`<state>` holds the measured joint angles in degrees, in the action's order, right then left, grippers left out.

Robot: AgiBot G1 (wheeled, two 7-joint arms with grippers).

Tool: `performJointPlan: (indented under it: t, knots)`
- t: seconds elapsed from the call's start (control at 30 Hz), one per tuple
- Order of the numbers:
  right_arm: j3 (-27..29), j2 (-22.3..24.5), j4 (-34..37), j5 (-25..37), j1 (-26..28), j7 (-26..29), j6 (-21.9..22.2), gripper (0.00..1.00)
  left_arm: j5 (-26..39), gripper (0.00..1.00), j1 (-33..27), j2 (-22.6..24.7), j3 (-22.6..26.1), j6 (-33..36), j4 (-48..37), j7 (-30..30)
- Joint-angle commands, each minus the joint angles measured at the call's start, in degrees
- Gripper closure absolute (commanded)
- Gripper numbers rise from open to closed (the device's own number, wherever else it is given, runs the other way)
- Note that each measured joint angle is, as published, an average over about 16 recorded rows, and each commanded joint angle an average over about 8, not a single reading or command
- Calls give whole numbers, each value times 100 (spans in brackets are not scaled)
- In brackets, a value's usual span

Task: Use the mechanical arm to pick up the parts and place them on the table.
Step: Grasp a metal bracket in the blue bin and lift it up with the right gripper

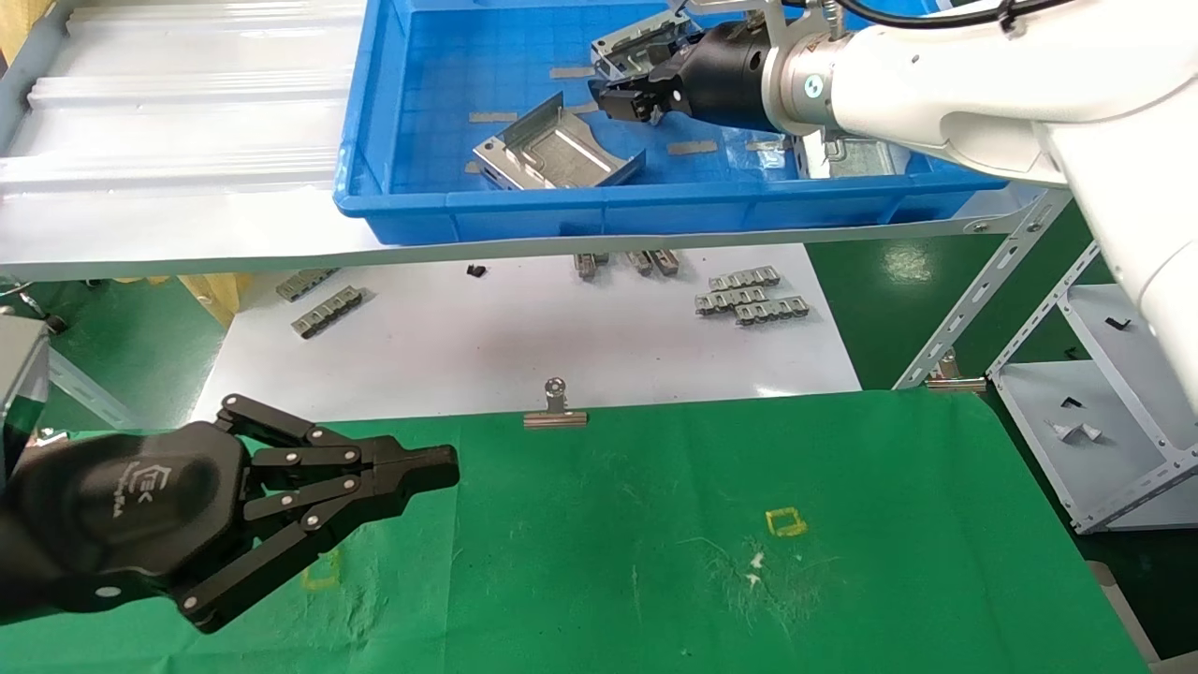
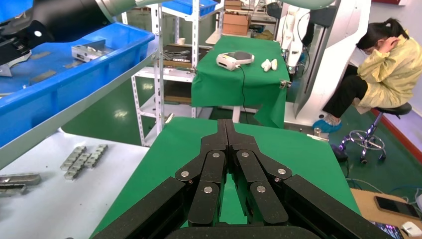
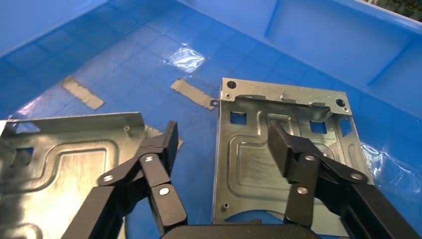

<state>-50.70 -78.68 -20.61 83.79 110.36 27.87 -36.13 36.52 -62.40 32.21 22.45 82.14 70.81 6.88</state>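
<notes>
Right gripper (image 3: pixel 221 144) hovers in the blue bin (image 1: pixel 393 201), jaws spread over a part's (image 3: pixel 259 159) wall, lining up a grab; left gripper (image 1: pixel 426 468) parked, pressed together.

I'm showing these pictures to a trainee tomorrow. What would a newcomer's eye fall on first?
First, the bright blue bin on the grey shelf, holding shiny silver parts. Inside it the right hand hangs open over one part, one finger on each side of its folded wall, nothing gripped. Nearer the camera, the black left hand hovers shut and empty over the green table.
</notes>
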Motion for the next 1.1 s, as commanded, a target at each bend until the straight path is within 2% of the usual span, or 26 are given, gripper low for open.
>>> performJointPlan:
  t: [0.03,0.27,0.43,0.93,0.97,1.0,1.1]
  knots:
    - [-195,-2,-91,-11,-19,218,134,100,0,100,0,0,0,0,0,0]
    - [-783,9,-291,-103,-28,768,492,100,0,100,0,0,0,0,0,0]
    - [-1093,18,-384,-216,-7,964,663,100,0,100,0,0,0,0,0,0]
    - [-1635,48,-421,-711,76,685,667,100,0,100,0,0,0,0,0,0]
    - [-1639,53,-400,-758,94,634,666,100,0,98,0,0,0,0,0,0]
    - [-1635,58,-378,-810,116,580,667,100,0,89,0,0,0,0,0,0]
    - [-1590,80,-283,-964,213,377,703,100,0,51,0,0,0,0,0,0]
